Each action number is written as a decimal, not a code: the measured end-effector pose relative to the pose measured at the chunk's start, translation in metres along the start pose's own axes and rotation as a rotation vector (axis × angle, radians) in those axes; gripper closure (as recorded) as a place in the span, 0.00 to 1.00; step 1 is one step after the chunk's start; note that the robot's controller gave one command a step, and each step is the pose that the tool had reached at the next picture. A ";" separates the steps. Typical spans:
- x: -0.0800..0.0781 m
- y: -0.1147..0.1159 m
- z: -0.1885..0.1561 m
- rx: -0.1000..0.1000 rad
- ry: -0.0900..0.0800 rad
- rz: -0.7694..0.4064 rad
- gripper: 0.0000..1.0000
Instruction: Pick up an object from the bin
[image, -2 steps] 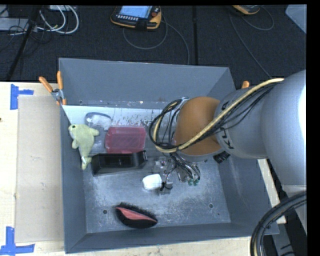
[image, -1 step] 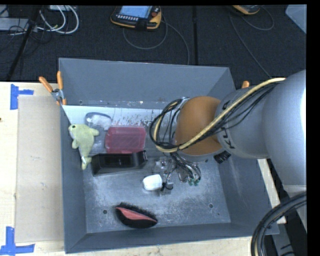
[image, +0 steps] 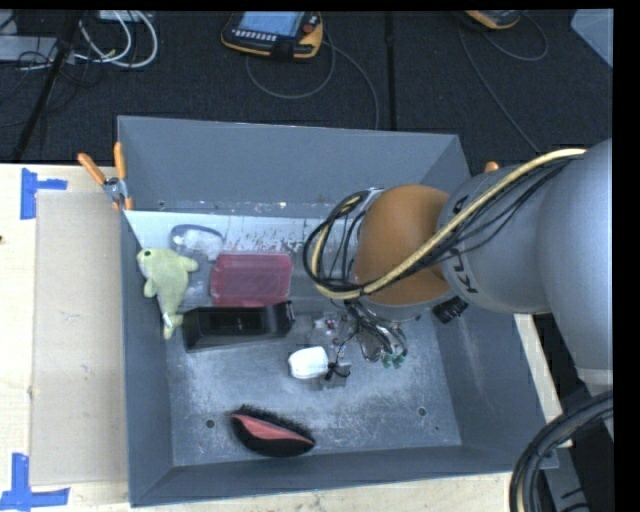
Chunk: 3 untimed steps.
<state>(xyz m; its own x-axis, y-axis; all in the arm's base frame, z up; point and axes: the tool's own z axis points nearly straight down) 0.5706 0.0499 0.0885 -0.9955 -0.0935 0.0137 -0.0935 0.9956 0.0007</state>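
My gripper (image: 343, 350) hangs low in the middle of the bin, under the arm's orange cover. A small white rounded object (image: 308, 362) lies on the bin floor just left of it, touching or nearly touching its tip. A black boxy object (image: 236, 325) lies further left, with a dark red block (image: 250, 278) behind it.
A pale green plush toy (image: 166, 280) lies against the left wall, with a clear plastic piece (image: 196, 240) behind it. A flat black and red oval object (image: 271, 434) lies near the front wall. The arm and its cables cover the back part of the bin's right half.
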 end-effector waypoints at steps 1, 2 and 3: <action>-0.001 0.000 -0.025 0.000 -0.003 0.000 1.00; -0.002 0.000 -0.044 0.000 -0.011 -0.001 1.00; -0.003 0.000 -0.054 0.000 -0.012 -0.001 1.00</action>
<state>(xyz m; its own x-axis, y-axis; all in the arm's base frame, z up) 0.5740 0.0503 0.1424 -0.9955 -0.0942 0.0018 -0.0942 0.9956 0.0005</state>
